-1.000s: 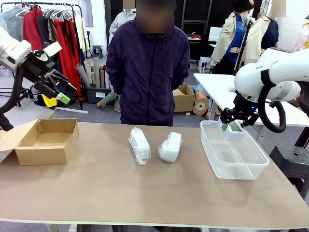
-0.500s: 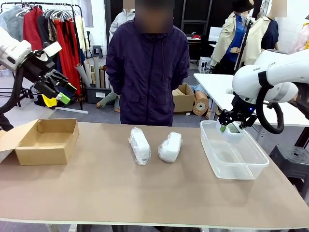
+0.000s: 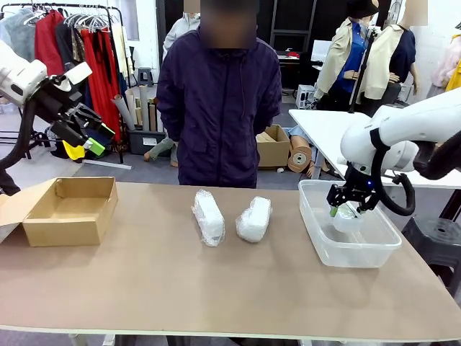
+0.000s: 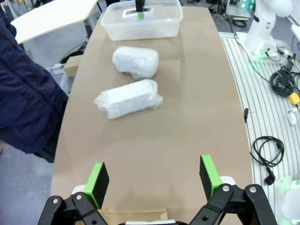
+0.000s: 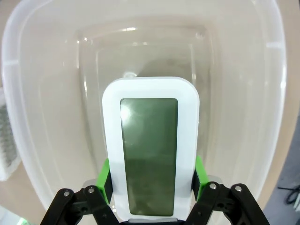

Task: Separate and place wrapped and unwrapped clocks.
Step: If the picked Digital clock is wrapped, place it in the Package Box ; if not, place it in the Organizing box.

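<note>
Two wrapped clocks, white bubble-wrap bundles, lie mid-table: one (image 3: 208, 216) (image 4: 129, 98) on the left, the other (image 3: 253, 218) (image 4: 136, 61) to its right. The unwrapped clock (image 5: 149, 140), white with a grey-green screen, is clamped between the green pads of my right gripper (image 5: 150, 180) (image 3: 344, 210), which is lowered inside the clear plastic tub (image 3: 374, 245) (image 5: 28, 154). My left gripper (image 3: 85, 133) (image 4: 154, 180) hangs open and empty in the air, up above the cardboard box's far right side.
An open cardboard box (image 3: 68, 209) sits at the table's left end. A person in a dark jacket (image 3: 220, 101) stands at the far edge behind the bundles. The table's near half is bare.
My right gripper has moved down and slightly left with the unwrapped clock, from above the tub's far rim into the tub. The left arm and both bundles stayed still.
</note>
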`<act>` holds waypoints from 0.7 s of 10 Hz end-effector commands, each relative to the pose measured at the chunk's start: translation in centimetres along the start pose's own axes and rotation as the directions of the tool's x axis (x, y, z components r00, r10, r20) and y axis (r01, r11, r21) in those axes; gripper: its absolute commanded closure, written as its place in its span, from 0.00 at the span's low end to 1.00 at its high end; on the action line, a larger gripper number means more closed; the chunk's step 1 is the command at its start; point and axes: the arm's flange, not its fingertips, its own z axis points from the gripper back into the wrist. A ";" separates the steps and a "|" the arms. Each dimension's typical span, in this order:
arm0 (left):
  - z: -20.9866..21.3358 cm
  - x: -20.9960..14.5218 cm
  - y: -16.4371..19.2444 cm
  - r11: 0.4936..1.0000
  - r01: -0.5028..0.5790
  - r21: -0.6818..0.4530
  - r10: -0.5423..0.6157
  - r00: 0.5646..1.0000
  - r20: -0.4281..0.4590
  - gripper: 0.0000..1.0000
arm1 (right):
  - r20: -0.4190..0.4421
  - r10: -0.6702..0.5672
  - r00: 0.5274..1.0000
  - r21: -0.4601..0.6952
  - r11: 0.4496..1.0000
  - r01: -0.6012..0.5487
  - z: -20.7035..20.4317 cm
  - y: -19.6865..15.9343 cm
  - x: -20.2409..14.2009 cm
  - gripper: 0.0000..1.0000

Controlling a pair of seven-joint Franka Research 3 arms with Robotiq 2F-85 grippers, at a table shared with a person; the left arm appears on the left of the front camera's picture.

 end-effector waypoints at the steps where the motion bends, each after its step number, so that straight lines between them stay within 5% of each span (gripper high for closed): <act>1: 0.1 0.1 0.0 1.000 0.002 0.001 -0.002 1.000 0.004 0.00 | 0.002 -0.039 0.999 -0.028 0.999 0.039 -0.1 0.3 1.2 1.00; 5: 0.1 0.1 0.0 1.000 0.002 0.001 -0.002 1.000 0.004 0.00 | -0.010 -0.043 0.999 -0.023 0.999 0.043 -2.8 0.7 1.4 1.00; 6: 0.1 0.1 0.0 1.000 0.002 0.001 -0.002 1.000 0.004 0.00 | -0.021 -0.037 0.999 -0.030 0.999 0.036 -3.2 0.8 1.2 0.95; 7: 0.1 0.1 0.0 1.000 0.002 0.001 -0.002 1.000 0.004 0.00 | -0.027 -0.040 0.999 -0.028 0.999 0.039 -3.4 0.9 1.1 0.79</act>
